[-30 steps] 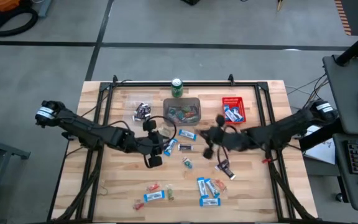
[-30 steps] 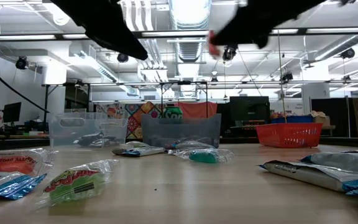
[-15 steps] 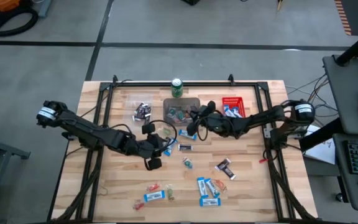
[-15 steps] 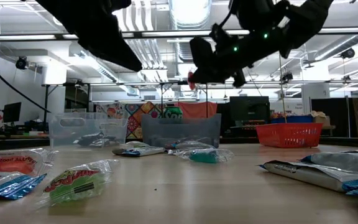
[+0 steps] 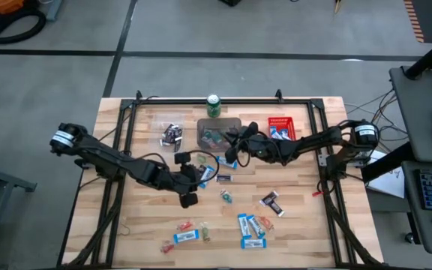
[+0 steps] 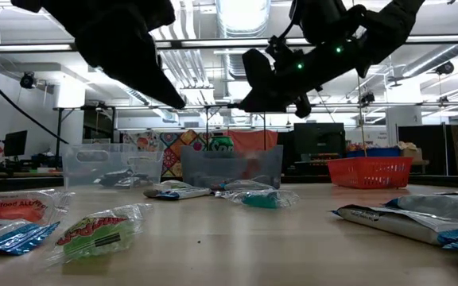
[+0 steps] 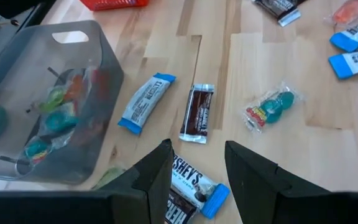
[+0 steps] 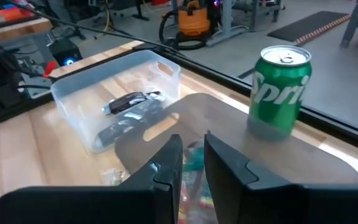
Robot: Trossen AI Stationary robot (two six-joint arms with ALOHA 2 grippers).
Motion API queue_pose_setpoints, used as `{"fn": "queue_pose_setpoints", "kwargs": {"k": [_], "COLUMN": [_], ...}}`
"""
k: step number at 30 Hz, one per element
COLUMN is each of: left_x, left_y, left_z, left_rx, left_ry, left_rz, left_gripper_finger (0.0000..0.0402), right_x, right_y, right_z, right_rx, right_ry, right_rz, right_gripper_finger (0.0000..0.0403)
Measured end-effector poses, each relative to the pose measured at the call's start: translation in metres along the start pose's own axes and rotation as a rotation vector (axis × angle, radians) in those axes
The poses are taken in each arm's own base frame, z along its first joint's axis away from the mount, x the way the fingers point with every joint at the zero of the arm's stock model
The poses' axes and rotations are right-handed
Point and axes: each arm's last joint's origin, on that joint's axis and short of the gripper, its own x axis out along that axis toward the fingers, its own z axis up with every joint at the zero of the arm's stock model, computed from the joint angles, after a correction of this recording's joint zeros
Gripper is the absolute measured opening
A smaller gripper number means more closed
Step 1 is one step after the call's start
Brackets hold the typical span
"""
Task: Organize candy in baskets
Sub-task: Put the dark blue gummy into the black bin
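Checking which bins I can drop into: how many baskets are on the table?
3, in a row at the table's far side: clear basket on the left, grey basket in the middle, red basket on the right.

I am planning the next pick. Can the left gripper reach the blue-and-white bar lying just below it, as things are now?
Probably yes. The left gripper hangs open over the blue-and-white bar, and nothing lies between its fingers and the wrapper.
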Motion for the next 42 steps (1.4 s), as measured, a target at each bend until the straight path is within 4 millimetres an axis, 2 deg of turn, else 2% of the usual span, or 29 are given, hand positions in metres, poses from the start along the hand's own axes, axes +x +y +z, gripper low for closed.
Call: {"fn": "queue_pose_setpoints", "kwargs": {"k": [4,8,13,17,23,28,36,42], "left_x": [0.004,0.009,0.018,0.022,0.026,0.033,0.053,0.078], "left_y": [-0.002,-0.007,-0.012,-0.017,-0.027,-0.031,-0.044,-0.048], "left_z": [0.0,0.0,0.002,0.001,0.003,0.001,-0.002,-0.013], "left_rx": [-0.004,0.009,0.002,0.007,0.122,0.21,0.333,0.341], "left_ry": [-0.004,-0.013,-0.052,-0.058,-0.095,-0.12,-0.205,-0.206], "left_rz": [-0.002,-0.046,-0.058,-0.065,-0.228,-0.25,-0.325,-0.335], "left_gripper_finger": [0.0132,0.0132,0.0133,0.0133,0.0136,0.0153,0.0194,0.0198], "right_x": [-0.001,-0.012,-0.04,-0.072,-0.117,-0.141,-0.154,-0.154], "right_y": [0.0,0.007,0.018,0.028,0.052,0.07,0.089,0.094], "right_z": [0.001,0.013,0.036,0.043,0.024,0.004,-0.022,-0.035], "right_rx": [-0.015,-0.011,0.012,0.019,0.033,0.019,-0.024,-0.02], "right_ry": [0.006,0.005,0.018,0.112,0.342,0.47,0.525,0.573], "right_rz": [0.009,0.167,0.444,0.539,0.629,0.674,0.647,0.628], "right_gripper_finger": [0.0059,0.0059,0.0059,0.0059,0.0059,0.0059,0.0059,0.0059]}}
